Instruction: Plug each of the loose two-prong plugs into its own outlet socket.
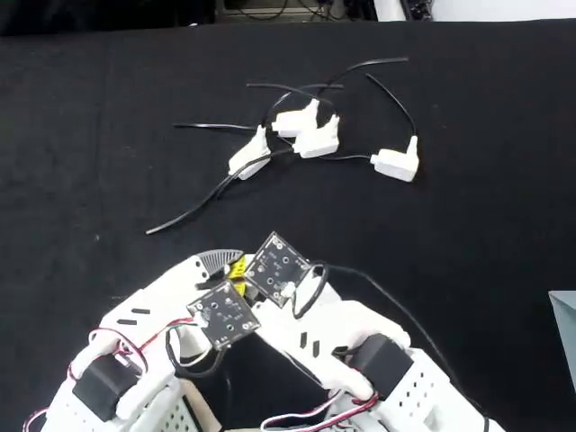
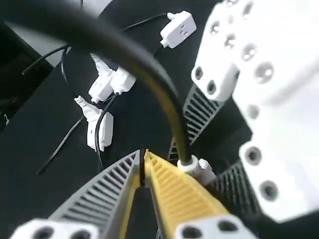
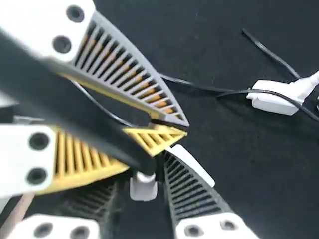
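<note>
Several white plug and socket pieces on thin black cords lie tangled on the black table at the back centre. One socket block (image 1: 396,164) (image 2: 178,29) lies to the right, showing its slots. Two white pieces (image 1: 306,131) (image 2: 107,82) lie pressed together in the middle. Another plug (image 1: 249,155) (image 2: 99,130) lies to the left of them. Both arms are folded at the near edge, well short of the cords. My left gripper (image 2: 144,155) (image 1: 229,263) is shut on a thin black cord. My right gripper (image 3: 162,157) sits right beside it, shut, its tips partly behind a cable connector.
A thick black camera cable (image 2: 149,74) loops between the two wrists. The corner of a grey object (image 1: 565,333) shows at the right edge. Bare black cloth (image 1: 108,135) stretches left and right of the cords.
</note>
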